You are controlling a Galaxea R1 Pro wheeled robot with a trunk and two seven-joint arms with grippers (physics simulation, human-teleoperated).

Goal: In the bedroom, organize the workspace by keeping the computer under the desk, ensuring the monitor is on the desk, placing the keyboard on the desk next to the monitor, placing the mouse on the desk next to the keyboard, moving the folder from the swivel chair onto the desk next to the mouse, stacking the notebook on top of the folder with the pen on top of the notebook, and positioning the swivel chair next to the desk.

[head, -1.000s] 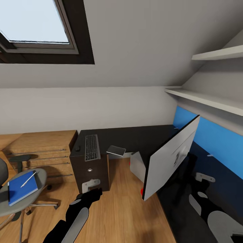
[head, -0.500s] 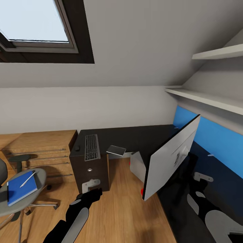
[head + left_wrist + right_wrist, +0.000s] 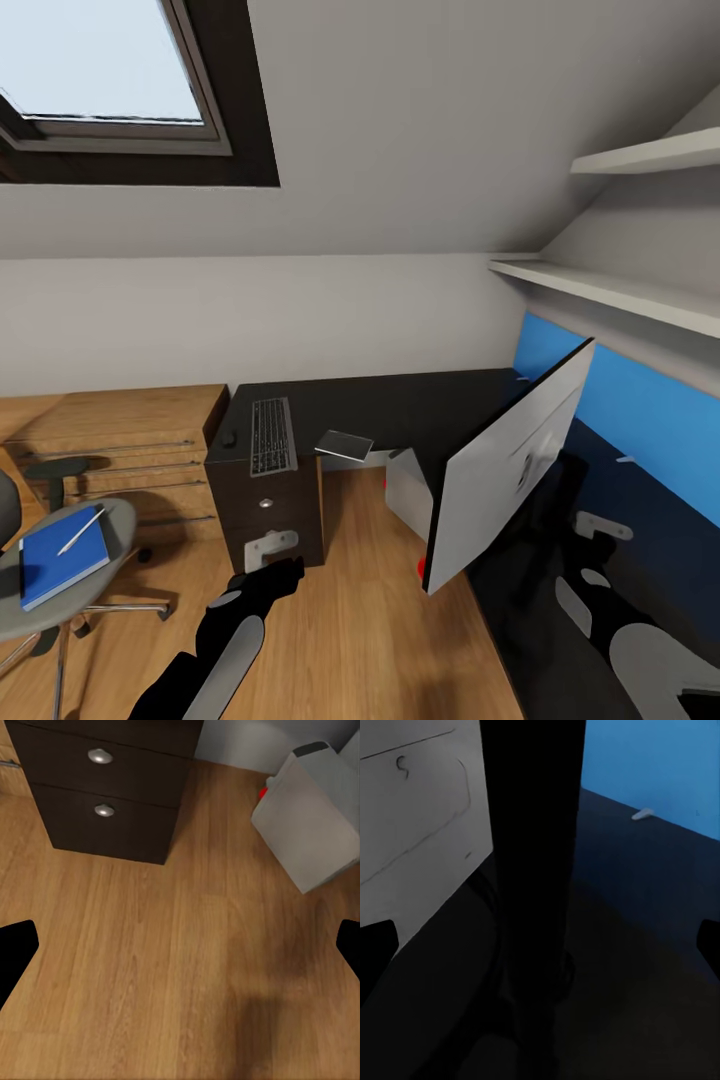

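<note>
Silver-backed wide flat monitor (image 3: 510, 460) stands tilted on the glossy black L-shaped desk (image 3: 400, 405), beside the blue wall panel (image 3: 640, 420). Slim grey keyboard (image 3: 271, 436) and small black mouse (image 3: 230, 438) lie above the drawer unit. Bright blue folder (image 3: 62, 555), thin white pen (image 3: 80, 532) on it, rests on the grey swivel chair (image 3: 60, 585). The left gripper (image 3: 180, 945) is spread wide over the wooden floor (image 3: 165, 967), holding nothing; the right gripper (image 3: 540, 937) is spread wide around the monitor's black stand (image 3: 532, 870).

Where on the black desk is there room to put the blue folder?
The desk has a bare stretch between the keyboard and the monitor, behind the small grey pad. It is crowded at the left end, where the mouse sits close beside the keyboard.
</note>
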